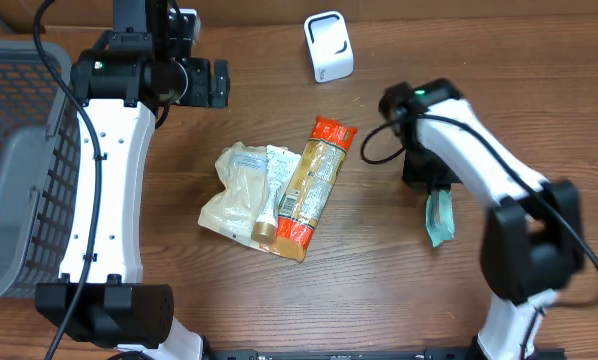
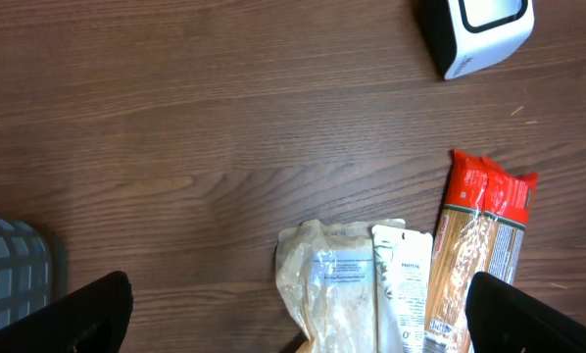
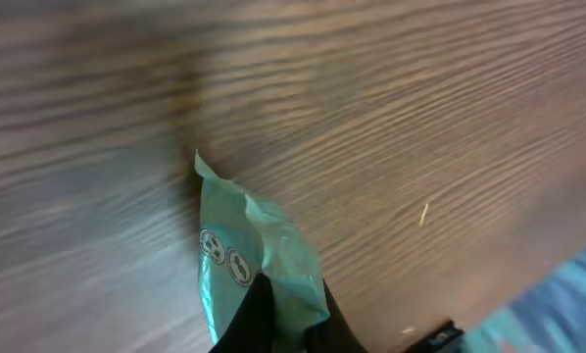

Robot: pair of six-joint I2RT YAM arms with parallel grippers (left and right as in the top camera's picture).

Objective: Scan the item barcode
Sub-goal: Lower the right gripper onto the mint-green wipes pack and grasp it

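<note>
Your right fingers (image 3: 246, 322) are clamped tight on the green packet (image 1: 440, 216) at the counter's (image 1: 379, 290) right side. Your left fingers (image 2: 87, 314) are spread wide, empty. The pickup looks done. Next, carry the packet to the white scanner (image 1: 328, 46), barcode facing it.

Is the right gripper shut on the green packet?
Shut: the right gripper pinches the green packet by its edge, wrist view.

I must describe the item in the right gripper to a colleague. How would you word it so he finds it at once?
On the wooden table, follow the white right arm to the right gripper. It is shut on a small flat packet, well apart from the other goods. Unlike the orange spaghetti pack and the pale bag mid-table, it is teal.
</note>
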